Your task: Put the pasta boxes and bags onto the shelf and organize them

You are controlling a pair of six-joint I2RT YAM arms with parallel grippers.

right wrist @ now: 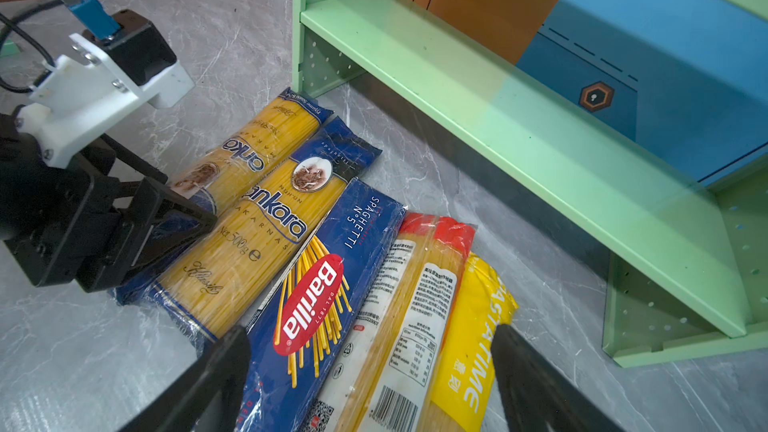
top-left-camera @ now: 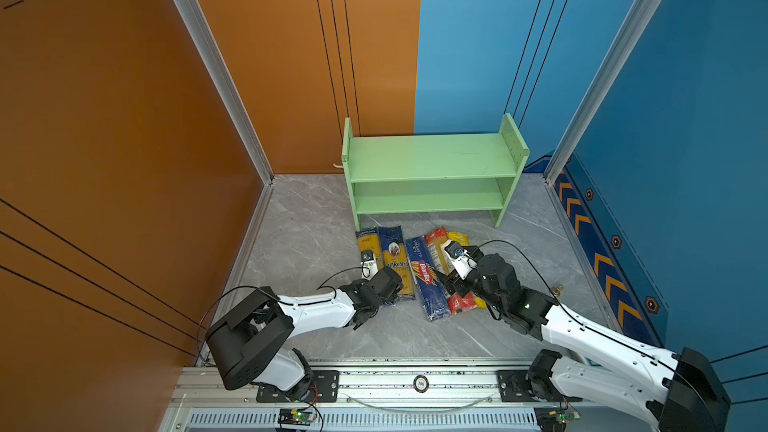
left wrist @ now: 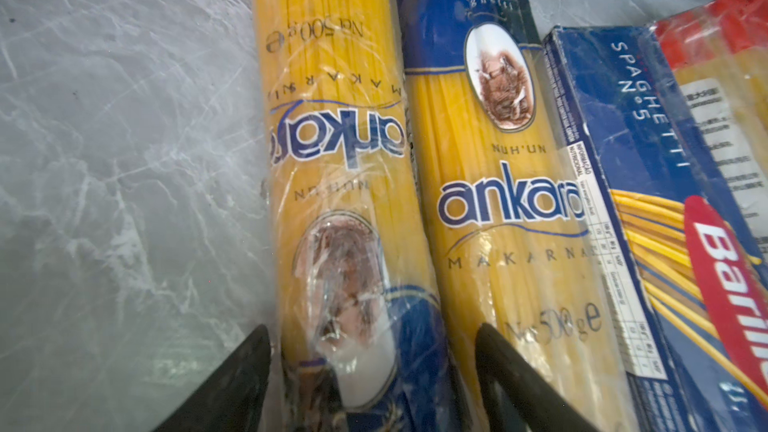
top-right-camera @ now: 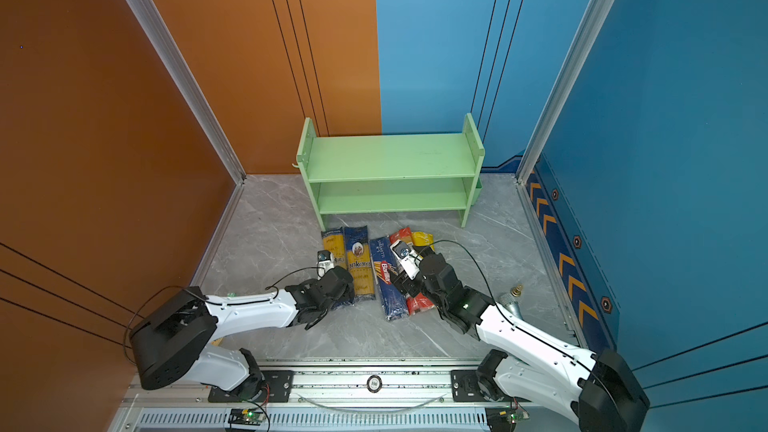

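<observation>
In both top views, the shelf [top-left-camera: 432, 155] is stood at the far wall. Five packets are laid side by side on the floor [top-left-camera: 307, 251] just in front of it, left to right: outer Ankara packet [top-left-camera: 366, 241], inner Ankara packet [top-left-camera: 394, 253], Barilla box [top-left-camera: 426, 284], red-ended packet [top-left-camera: 435, 238], yellow-ended packet [top-left-camera: 458, 238].

In the left wrist view, the left gripper [left wrist: 372, 332] is held apart, astride the near end of the outer Ankara packet.

In the right wrist view, the right gripper [right wrist: 372, 332] is spread wide above the Barilla box, red-ended packet and yellow-ended packet.
</observation>
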